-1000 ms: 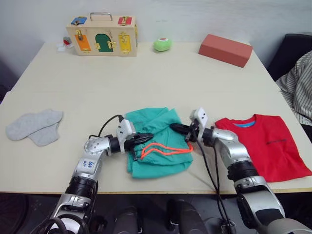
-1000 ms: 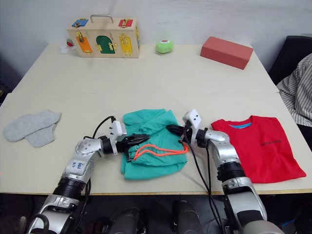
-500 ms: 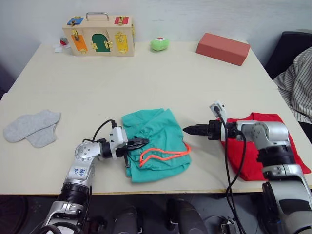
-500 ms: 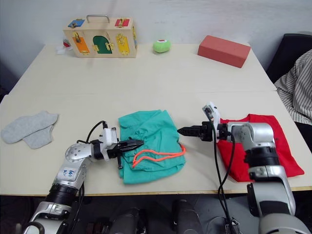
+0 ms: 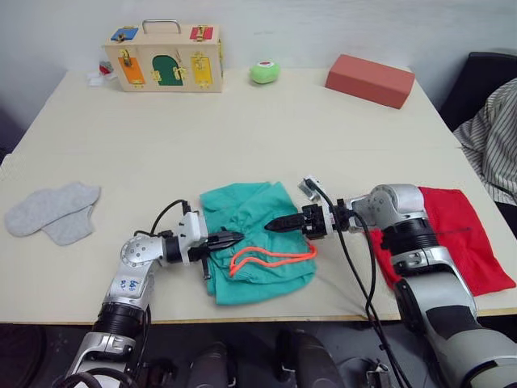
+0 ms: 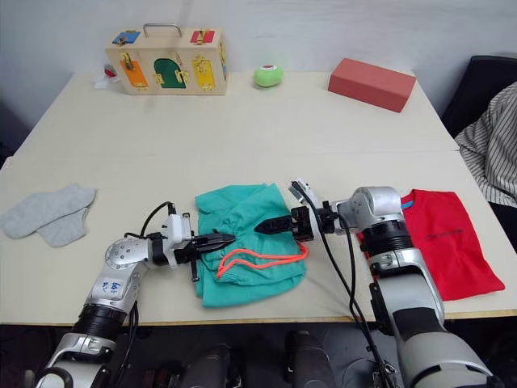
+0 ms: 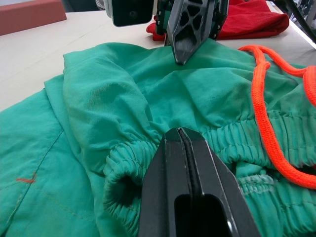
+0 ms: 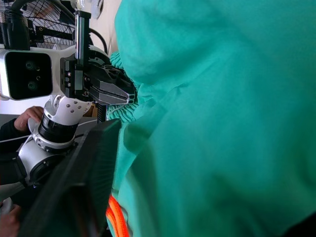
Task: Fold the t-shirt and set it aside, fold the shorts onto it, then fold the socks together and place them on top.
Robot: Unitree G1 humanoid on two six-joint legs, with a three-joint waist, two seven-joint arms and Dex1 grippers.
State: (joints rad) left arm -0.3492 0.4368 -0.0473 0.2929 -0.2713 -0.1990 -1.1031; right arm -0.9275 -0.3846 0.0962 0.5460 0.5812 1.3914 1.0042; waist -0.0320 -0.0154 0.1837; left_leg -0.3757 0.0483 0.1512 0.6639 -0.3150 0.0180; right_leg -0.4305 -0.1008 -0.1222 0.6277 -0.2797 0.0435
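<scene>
Folding the shorts (image 5: 257, 239), by the look of it: second step, with the t-shirt (image 5: 452, 238) already set aside at the table's right edge, near the front. Shorts lying folded at front centre of the table (image 5: 266, 129), coral drawstring (image 5: 271, 260) loose on top, well apart from the t-shirt. Left gripper (image 7: 184, 143) pressed together, tip at the gathered waistband on the shorts' left side; whether cloth is pinched, impossible to tell. Right gripper (image 5: 279, 222) reaching over the shorts from the right, tips close over the green fabric; spread and closing.

Next move, probably: a firm pinch with the right gripper alone, then a lift before carrying across onto the t-shirt. Drawstring likely to trail and snag.

Count: one t-shirt, one shorts, two socks (image 5: 52, 210) lying together at far left, untouched.
</scene>
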